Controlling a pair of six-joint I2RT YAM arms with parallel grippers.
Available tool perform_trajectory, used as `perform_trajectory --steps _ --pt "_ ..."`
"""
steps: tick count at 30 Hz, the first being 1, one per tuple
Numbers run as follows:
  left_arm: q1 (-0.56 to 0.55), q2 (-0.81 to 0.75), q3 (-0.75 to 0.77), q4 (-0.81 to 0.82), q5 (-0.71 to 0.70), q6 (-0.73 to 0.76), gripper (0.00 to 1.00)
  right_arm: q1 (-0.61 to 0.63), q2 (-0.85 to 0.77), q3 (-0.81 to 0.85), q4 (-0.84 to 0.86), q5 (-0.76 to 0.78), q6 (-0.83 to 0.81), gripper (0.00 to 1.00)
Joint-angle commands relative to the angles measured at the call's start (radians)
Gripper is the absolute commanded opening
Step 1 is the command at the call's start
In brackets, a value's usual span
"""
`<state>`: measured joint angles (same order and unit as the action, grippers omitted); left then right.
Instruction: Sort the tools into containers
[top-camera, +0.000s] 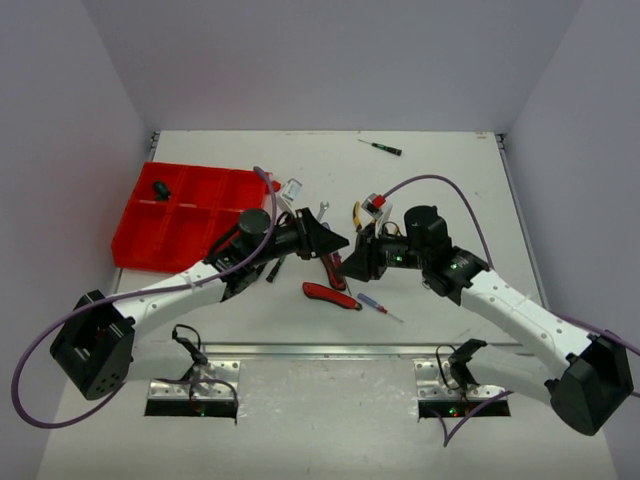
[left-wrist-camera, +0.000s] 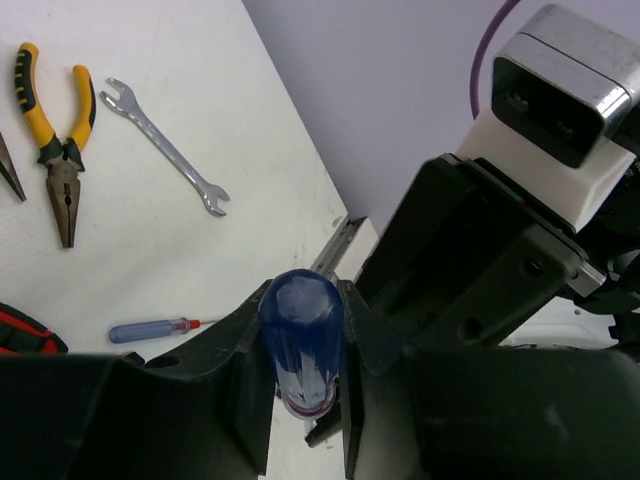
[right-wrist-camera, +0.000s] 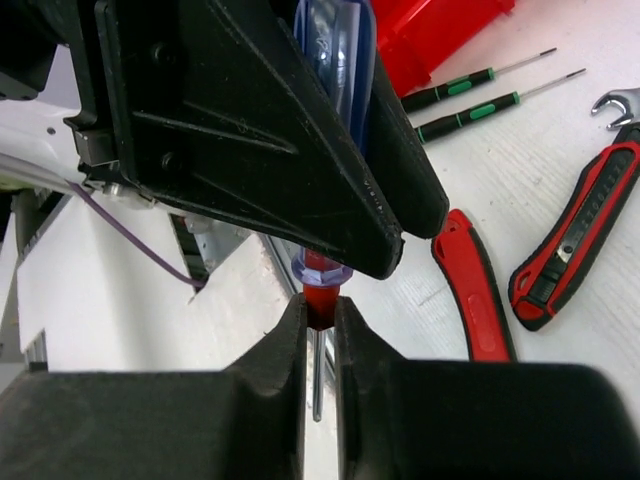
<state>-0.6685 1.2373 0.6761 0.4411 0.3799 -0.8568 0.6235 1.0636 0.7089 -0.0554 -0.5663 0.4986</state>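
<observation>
White tabletop, pale walls on 3 sides, 2 arms meeting over its centre.

1. right gripper: jaws clamped on the red collar of the large blue-handled screwdriver, just below the handle. The steel shaft runs on between the fingers.
2. left gripper: fingers closed against both sides of the same tool's translucent blue handle, with the butt end facing the wrist camera. The screwdriver is gripped by both grippers at once and is held clear of the table.
3. red-and-black utility knives, 2 off: flat on the table just below the grippers, near each other and not touching.
4. small blue-handled screwdriver: flat on the table near the front knife.
5. yellow-handled pliers: nose closed, flat on the table.
6. silver open-ended wrench: lying beside the pliers, apart from them.
7. green-and-black precision screwdrivers, 2 off: parallel on the table, close to the tray's near corner.
8. red organizer tray: at the left of the table beyond the left arm, divided into rectangular compartments. Its rear-left compartment holds 1 small black object, too small to tell its kind.
9. lone green-and-black screwdriver: near the far edge of the table, well apart from everything else.
</observation>
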Motion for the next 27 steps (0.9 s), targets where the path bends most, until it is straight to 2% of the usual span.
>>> perform_trajectory --steps 1,4,6,9,10,11,13,17,22,27 --pt "-0.005 -0.022 0.078 -0.038 -0.062 0.046 0.00 0.003 -0.023 -0.006 0.030 0.062 0.018 0.44" --pt "-0.002 -0.024 0.138 -0.211 -0.170 0.098 0.00 0.002 -0.025 0.000 -0.036 0.137 0.009 0.70" --pt "0.008 -0.007 0.228 -0.326 -0.281 0.158 0.00 0.004 -0.043 0.001 -0.118 0.258 0.003 0.85" --pt "0.073 0.018 0.304 -0.491 -0.362 0.209 0.00 0.001 -0.103 -0.012 -0.197 0.379 -0.002 0.94" --pt "0.129 0.021 0.326 -0.523 -0.371 0.216 0.00 0.001 -0.135 -0.016 -0.226 0.422 -0.010 0.97" --pt "0.189 0.022 0.346 -0.548 -0.374 0.219 0.00 0.001 -0.163 -0.019 -0.248 0.455 -0.019 0.99" --pt "0.231 0.031 0.368 -0.571 -0.388 0.230 0.00 0.001 -0.204 -0.026 -0.277 0.477 -0.034 0.99" --pt "0.318 0.110 0.559 -0.746 -0.584 0.277 0.00 0.001 -0.284 -0.041 -0.327 0.552 -0.064 0.99" --pt "0.350 0.201 0.773 -0.873 -0.790 0.311 0.00 0.002 -0.287 -0.055 -0.346 0.607 -0.074 0.99" --pt "0.500 0.308 0.935 -0.930 -0.858 0.396 0.00 0.001 -0.266 -0.071 -0.346 0.614 -0.065 0.99"
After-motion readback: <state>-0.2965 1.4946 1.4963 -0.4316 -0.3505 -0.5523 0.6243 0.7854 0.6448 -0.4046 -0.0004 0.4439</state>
